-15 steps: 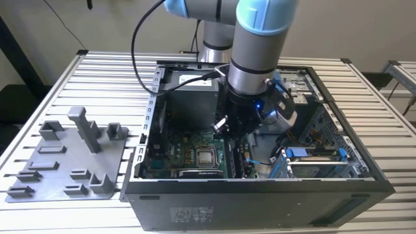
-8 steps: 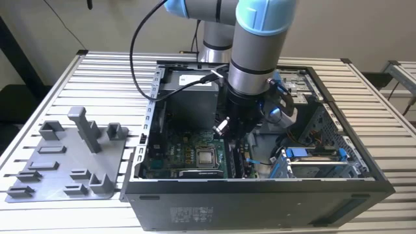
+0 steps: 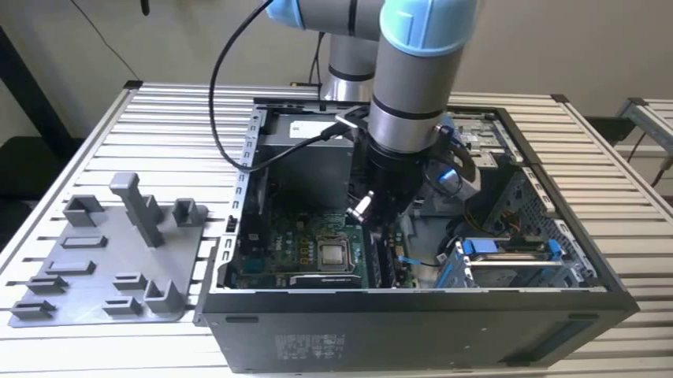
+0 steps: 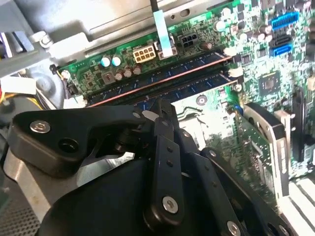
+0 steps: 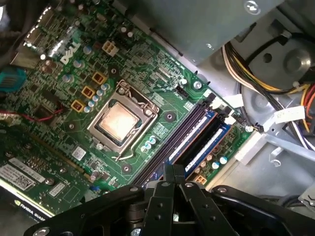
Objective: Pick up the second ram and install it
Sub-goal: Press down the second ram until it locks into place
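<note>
My gripper (image 3: 380, 227) reaches down into the open computer case (image 3: 421, 311), over the memory slots beside the processor (image 3: 334, 253). In both wrist views its black fingers are shut, tips together (image 5: 173, 169) (image 4: 162, 104). Blue ram strips stand edge-up in the long slots. The second ram (image 5: 193, 136) (image 4: 147, 102), with a pale label along it, runs right up to the fingertips. I cannot tell whether they touch it. Another blue strip (image 5: 212, 142) (image 4: 172, 73) sits in a slot alongside.
A grey fixture plate (image 3: 105, 303) with upright posts lies on the slatted table at the exterior view's left. Inside the case, a bundle of power cables (image 5: 256, 69), a drive cage (image 3: 515, 268) and a graphics card (image 5: 29, 182) crowd around the green motherboard (image 5: 64, 69).
</note>
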You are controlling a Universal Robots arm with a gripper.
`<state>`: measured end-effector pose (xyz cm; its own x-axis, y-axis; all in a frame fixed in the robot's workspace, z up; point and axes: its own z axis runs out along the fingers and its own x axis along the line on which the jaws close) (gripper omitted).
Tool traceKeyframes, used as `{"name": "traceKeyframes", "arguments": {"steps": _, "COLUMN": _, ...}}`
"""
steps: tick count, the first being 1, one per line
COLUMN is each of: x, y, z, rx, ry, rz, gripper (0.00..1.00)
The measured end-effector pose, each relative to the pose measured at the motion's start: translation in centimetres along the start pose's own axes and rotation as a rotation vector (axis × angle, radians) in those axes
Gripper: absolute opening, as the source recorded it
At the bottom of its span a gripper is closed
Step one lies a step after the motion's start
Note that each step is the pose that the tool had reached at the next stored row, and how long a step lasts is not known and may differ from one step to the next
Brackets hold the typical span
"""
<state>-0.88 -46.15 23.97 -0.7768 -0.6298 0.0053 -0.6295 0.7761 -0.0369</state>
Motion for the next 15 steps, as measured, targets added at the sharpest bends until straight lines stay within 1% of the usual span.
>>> {"name": "traceKeyframes", "arguments": {"steps": 6, "x": 0.03, "y": 0.03, "z": -0.01, "rx": 0.0039, "ry": -0.0009, "rz": -0.099, "gripper": 0.11}}
{"name": "traceKeyframes", "arguments": {"steps": 15, "x": 0.03, "y": 0.03, "z": -0.01, "rx": 0.0053, "ry": -0.007, "rz": -0.262, "gripper": 0.11}}
